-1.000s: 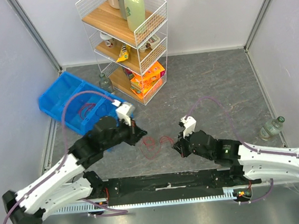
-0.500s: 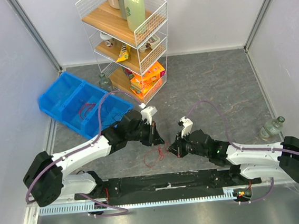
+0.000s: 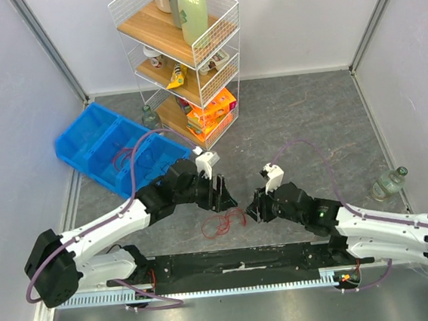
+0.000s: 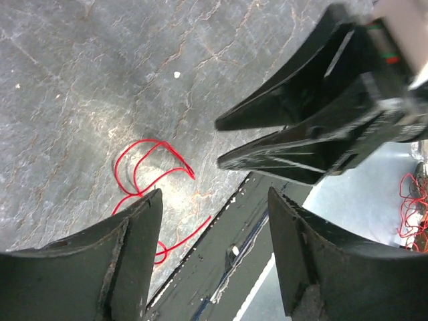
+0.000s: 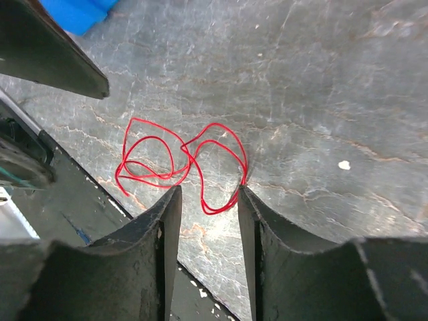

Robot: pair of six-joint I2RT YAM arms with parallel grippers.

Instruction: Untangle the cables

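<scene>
The cables (image 3: 221, 223) are thin red loops lying loose on the grey table near its front edge, between my two grippers. My left gripper (image 3: 224, 197) hangs just above and left of them, jaws wide apart and empty; in the left wrist view the cables (image 4: 144, 167) lie beyond the left gripper (image 4: 214, 197). My right gripper (image 3: 255, 208) is close on the right, open. In the right wrist view the cables (image 5: 177, 160) lie just ahead of the right gripper (image 5: 208, 190).
A blue bin (image 3: 114, 151) sits at the left and a wire shelf rack (image 3: 181, 57) with bottles and packets stands at the back. A small bottle (image 3: 389, 184) stands at the right edge. The black base rail (image 3: 239, 260) runs just in front of the cables.
Both grippers have opened from shut. The red cables, stretched between them before, now lie slack on the table. The left arm came in from the left and the right gripper hardly moved.
</scene>
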